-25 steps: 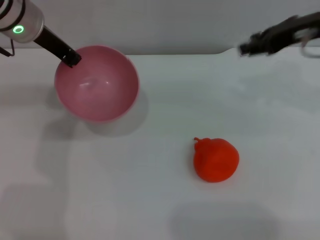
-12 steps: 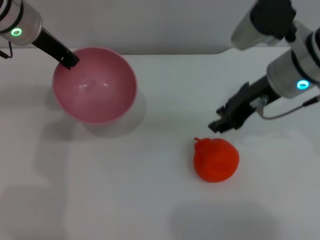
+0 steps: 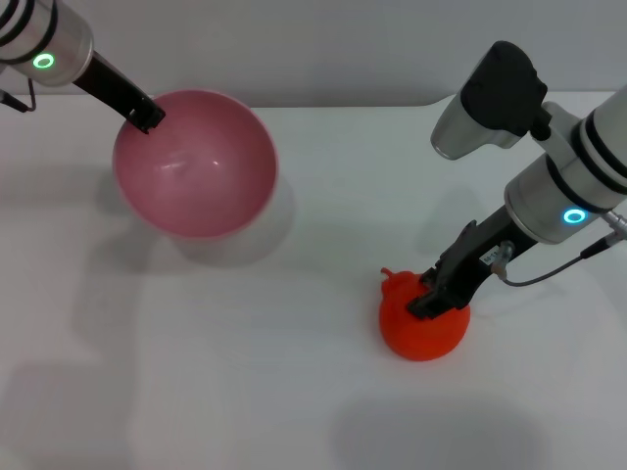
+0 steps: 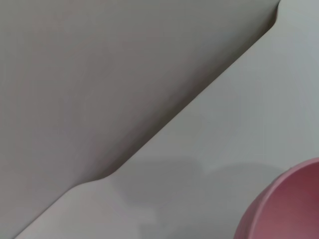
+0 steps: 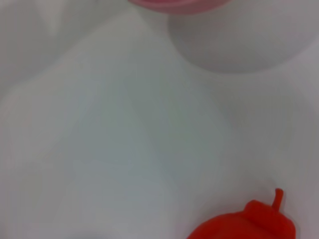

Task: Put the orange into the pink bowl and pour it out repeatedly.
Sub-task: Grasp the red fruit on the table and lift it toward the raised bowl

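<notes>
1. Near the desk's [image 3: 294, 392] far left corner, the left gripper [image 3: 145, 116] pinches the far rim of the pink bowl [image 3: 196, 166], jaws closed on it; bowl tilted with its opening toward the viewer, apparently raised above its shadow.
2. Right of centre, toward the near edge, the orange [image 3: 416, 323] lies on the desk, stem nub pointing left.
3. Right gripper [image 3: 436, 294] is down on top of the orange, touching it; its jaws are part open.
</notes>
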Action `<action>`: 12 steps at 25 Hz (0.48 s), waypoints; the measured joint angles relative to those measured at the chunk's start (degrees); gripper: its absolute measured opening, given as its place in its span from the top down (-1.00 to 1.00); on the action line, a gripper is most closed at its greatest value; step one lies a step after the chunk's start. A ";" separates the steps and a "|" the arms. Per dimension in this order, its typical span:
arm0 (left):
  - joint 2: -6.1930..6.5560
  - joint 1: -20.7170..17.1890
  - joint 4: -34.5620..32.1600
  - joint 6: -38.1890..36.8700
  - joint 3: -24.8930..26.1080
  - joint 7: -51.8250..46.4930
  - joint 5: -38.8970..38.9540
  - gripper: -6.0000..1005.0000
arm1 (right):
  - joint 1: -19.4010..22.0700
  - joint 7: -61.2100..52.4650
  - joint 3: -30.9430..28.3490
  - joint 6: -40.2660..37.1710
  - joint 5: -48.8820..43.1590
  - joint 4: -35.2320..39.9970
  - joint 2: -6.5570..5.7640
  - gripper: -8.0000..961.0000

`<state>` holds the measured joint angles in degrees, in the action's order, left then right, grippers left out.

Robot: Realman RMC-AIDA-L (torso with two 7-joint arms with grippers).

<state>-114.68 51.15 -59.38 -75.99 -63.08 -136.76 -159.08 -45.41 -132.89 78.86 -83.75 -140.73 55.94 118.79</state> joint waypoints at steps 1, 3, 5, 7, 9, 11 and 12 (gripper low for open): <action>-0.09 0.06 0.02 0.06 -0.02 0.00 0.00 0.90 | -0.08 0.01 0.03 0.15 -0.01 -0.29 0.00 0.11; -0.24 0.17 0.04 0.18 -0.06 0.00 0.00 0.90 | -0.24 0.01 0.04 0.41 -0.17 -1.01 0.01 0.11; -0.34 0.20 0.05 0.31 -0.11 0.00 0.00 0.90 | -0.46 0.01 0.05 0.66 -0.38 -1.73 -0.02 0.12; -0.50 0.21 0.11 0.41 -0.13 0.00 0.00 0.90 | -0.65 0.01 0.09 1.26 -0.52 -2.47 -0.06 0.12; -0.65 0.22 0.15 0.51 -0.12 -0.01 0.00 0.90 | -0.74 0.01 0.13 2.01 -0.54 -3.22 -0.07 0.13; -0.73 0.23 0.16 0.65 -0.12 -0.01 0.00 0.90 | -0.79 0.01 0.16 2.89 -0.58 -3.74 -0.06 0.13; -0.73 0.24 0.18 0.68 -0.12 -0.02 0.00 0.90 | -0.79 0.01 0.16 3.33 -0.58 -3.88 -0.06 0.14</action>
<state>-115.41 51.39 -59.20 -75.31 -63.20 -136.77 -159.08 -46.20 -132.88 79.02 -80.42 -141.31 52.06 118.73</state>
